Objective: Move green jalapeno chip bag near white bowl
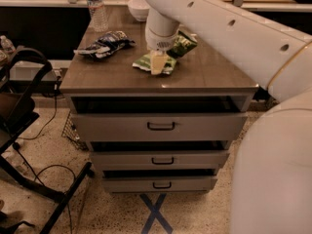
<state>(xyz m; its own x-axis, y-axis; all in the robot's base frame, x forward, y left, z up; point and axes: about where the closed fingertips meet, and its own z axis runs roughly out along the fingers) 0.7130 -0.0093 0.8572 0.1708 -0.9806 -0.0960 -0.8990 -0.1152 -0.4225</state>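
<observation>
I saw the claw (157,63) low over the glossy light-green, creased-foil chip bag (181,44). The bag lay in the middle of the brown wooden worktop (117,77), apart from the small round white bowl (138,9) at the far edge. I could not tell whether the claw was open or gripping. I judged the bag light, soft and slippery, so a crimped edge or a firm fold seemed the best hold.
</observation>
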